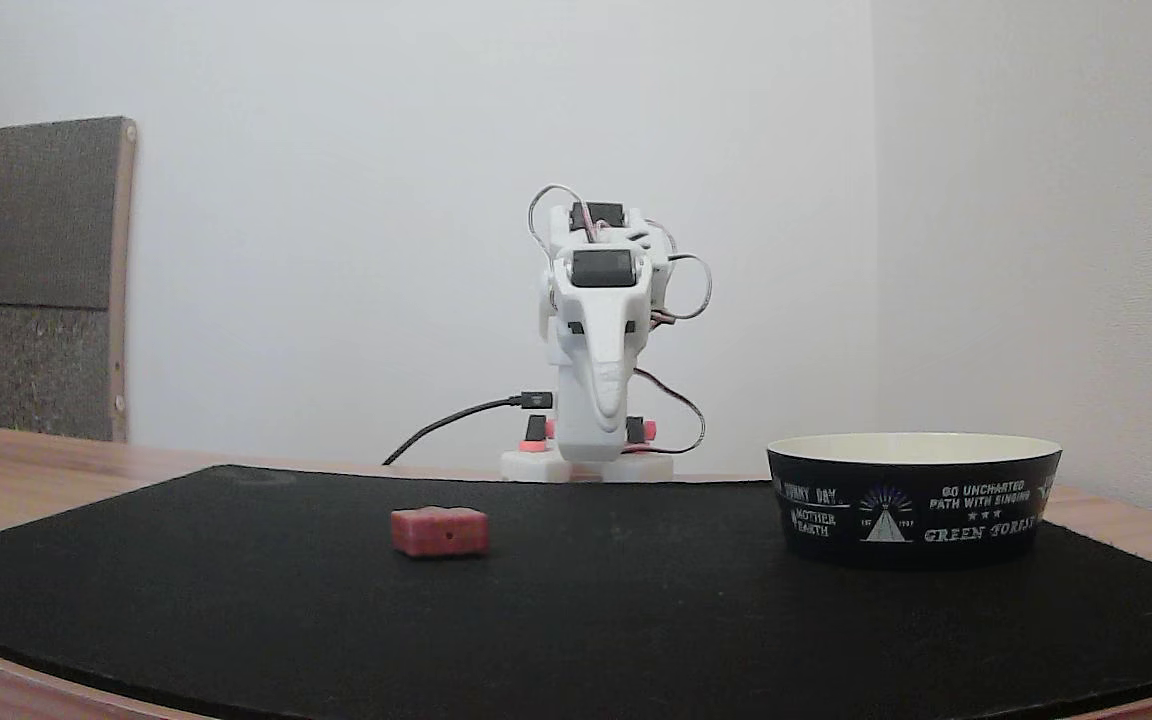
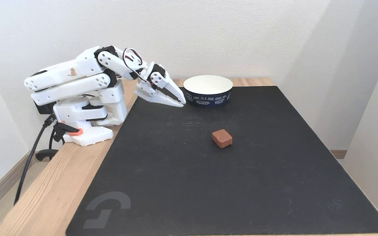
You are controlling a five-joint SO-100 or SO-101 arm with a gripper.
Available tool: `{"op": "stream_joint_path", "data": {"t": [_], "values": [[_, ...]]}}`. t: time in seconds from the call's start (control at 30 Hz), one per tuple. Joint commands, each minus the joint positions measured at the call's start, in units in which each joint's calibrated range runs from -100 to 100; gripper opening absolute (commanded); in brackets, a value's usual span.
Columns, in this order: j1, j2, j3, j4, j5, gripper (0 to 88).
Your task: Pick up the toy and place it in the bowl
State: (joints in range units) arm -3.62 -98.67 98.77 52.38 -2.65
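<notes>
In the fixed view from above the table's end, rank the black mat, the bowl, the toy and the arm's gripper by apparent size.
1. black mat
2. bowl
3. gripper, near the bowl's size, so that order is unsure
4. toy

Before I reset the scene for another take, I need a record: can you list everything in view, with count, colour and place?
toy: one, red-pink, on the black mat near its middle, apart from the bowl.
bowl: one, black outside with white print, cream inside, upright at the mat's far edge in the high fixed view; nothing seen inside.
mat: one, black, covering most of the table.
table: one, light wood, under the mat.
panel: one, grey with a wood edge, leaning on the wall at left in the low fixed view.
cable: black, running from the base off the table.
arm: one, white, reaching out from its base over the mat.
claw: one, white, closed, empty, beside the bowl.
</notes>
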Motion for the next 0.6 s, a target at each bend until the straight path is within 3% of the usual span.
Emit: {"op": "stream_joint_path", "data": {"t": [0.0, 0.57], "values": [[-0.1, -1.0, 0.7, 1.3, -0.1, 3.0], [-0.1, -1.0, 0.7, 1.3, 0.1, 2.6]]}}
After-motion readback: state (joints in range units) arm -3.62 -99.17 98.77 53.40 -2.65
